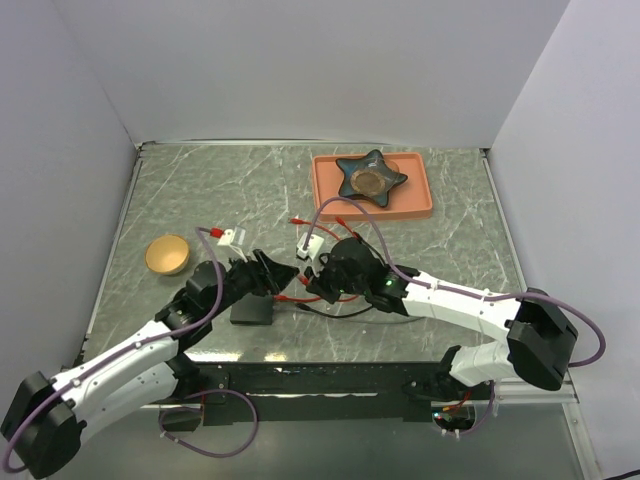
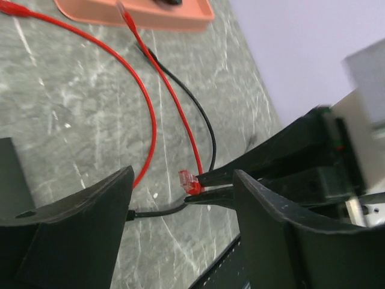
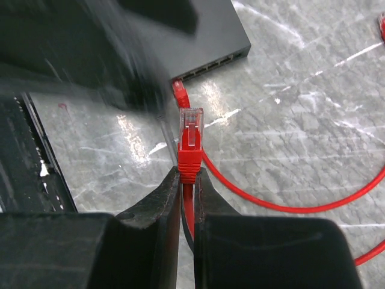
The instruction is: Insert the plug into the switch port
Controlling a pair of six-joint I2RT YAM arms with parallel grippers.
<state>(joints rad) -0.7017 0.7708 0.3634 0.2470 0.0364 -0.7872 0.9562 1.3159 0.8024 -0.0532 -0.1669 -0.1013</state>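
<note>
Marble tbl (image 1: 455,255) | R claw (image 3: 187,180) grips plug (image 3: 191,133), switch (image 3: 207,39) just ahead | L claw (image 2: 181,177) open

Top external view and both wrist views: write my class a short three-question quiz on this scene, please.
1. True or false: the star-shaped dish sits on the orange tray.
2. The plug held in the right end effector has a boot coloured: A red; B blue; C green.
3. Fill in: the left end effector has its jaws ____.
Key: 1 true; 2 A; 3 open.
</note>
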